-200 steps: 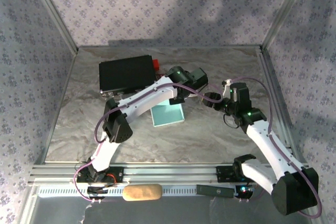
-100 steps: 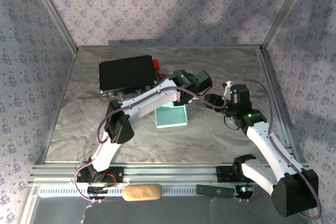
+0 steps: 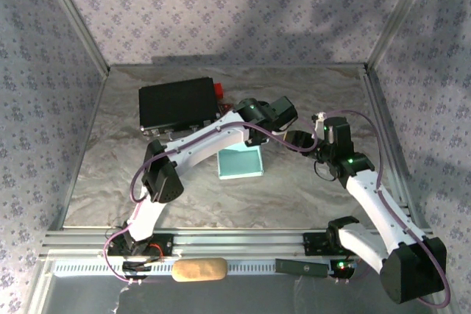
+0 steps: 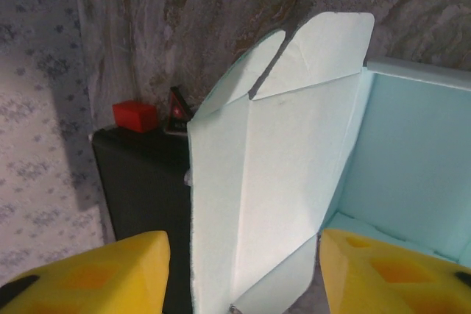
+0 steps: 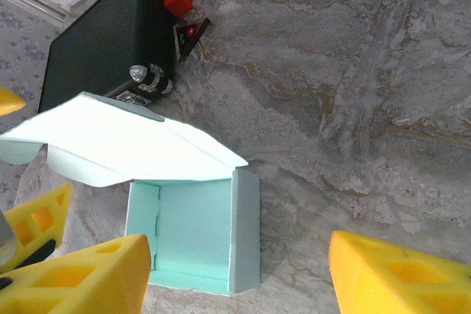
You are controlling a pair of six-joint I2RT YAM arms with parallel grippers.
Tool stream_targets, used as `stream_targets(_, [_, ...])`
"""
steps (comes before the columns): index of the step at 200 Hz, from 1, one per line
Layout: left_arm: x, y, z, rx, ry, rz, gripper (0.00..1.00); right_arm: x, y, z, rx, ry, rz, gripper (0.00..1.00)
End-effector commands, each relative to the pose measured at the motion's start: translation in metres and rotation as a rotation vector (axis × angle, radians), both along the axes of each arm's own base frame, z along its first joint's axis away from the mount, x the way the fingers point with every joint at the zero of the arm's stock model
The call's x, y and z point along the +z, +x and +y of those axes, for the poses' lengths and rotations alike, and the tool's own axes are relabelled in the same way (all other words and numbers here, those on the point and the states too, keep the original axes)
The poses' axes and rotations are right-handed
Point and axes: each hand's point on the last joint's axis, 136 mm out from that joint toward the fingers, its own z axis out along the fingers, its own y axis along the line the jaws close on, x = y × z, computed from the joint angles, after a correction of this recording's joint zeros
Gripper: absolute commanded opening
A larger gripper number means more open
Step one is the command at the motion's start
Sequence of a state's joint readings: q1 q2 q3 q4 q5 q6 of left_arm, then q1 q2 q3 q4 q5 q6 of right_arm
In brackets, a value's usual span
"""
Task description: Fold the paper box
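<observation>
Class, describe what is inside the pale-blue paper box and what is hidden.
Inside the paper box, only its own pale-blue floor and walls show; nothing lies there. The raised lid flap overhangs the far edge, so that strip is hidden.

Matt pale card paper box (image 5: 191,226) on a smooth marble-look table (image 5: 368,71).

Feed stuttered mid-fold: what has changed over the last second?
The left arm swung slightly right, and the box slid a little right with it. The left gripper now stands open astride the raised lid. The right gripper and black case stayed put.
</observation>
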State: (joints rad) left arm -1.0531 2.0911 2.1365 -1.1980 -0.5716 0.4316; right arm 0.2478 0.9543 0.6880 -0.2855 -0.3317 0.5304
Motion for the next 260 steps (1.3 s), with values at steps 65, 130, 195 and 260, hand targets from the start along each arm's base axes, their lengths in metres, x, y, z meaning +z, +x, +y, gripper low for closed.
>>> stream_targets(65, [0.069,0.0,0.01,0.051,-0.237,-0.057,0.7,0.025,0.006,0.002,0.047,-0.022,-0.055,0.71])
stream_targets(130, [0.054,-0.012,0.115,0.365,-0.494,0.25,0.69,0.044,0.027,0.032,0.279,-0.28,-0.123,0.71])
stream_targets(195, [-0.002,-0.002,0.151,0.405,-0.609,0.311,0.68,0.015,0.05,0.065,0.52,-0.443,-0.094,0.61])
stream_targets(260, [-0.038,0.01,0.15,0.425,-0.517,0.342,0.63,-0.004,0.064,0.073,0.569,-0.477,-0.085,0.59])
